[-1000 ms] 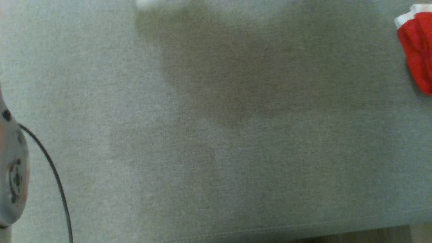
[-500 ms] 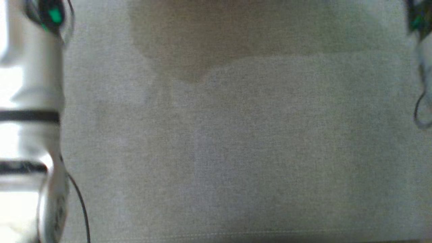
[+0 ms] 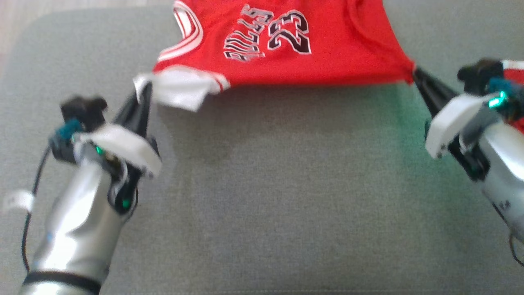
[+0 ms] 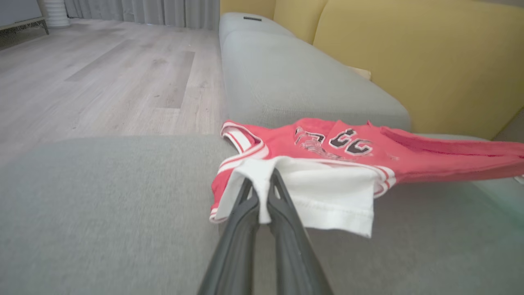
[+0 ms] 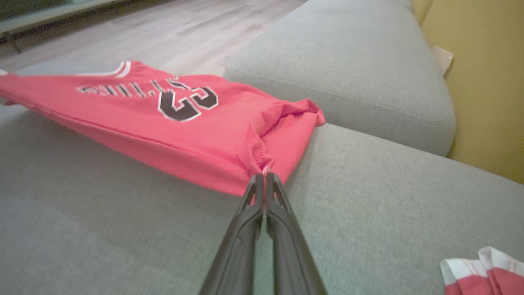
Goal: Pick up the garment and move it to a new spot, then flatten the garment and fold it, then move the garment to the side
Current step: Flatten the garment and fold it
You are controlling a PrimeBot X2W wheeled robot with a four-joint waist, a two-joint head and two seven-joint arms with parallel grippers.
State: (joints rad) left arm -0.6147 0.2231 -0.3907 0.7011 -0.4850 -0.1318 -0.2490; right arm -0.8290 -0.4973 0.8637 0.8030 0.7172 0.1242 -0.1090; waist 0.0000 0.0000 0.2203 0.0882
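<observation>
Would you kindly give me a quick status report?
Left gripper shut on white trim of jersey. Right gripper shut on red corner. Jersey stretched between them over grey cushion. Second red garment lies apart.

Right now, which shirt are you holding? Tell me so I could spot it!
Look at the big grey couch. Stretched over its seat, between my left hand and right hand, is a red shirt. It has a black 23 on it; the other red and white cloth nearby is held by nobody.
</observation>
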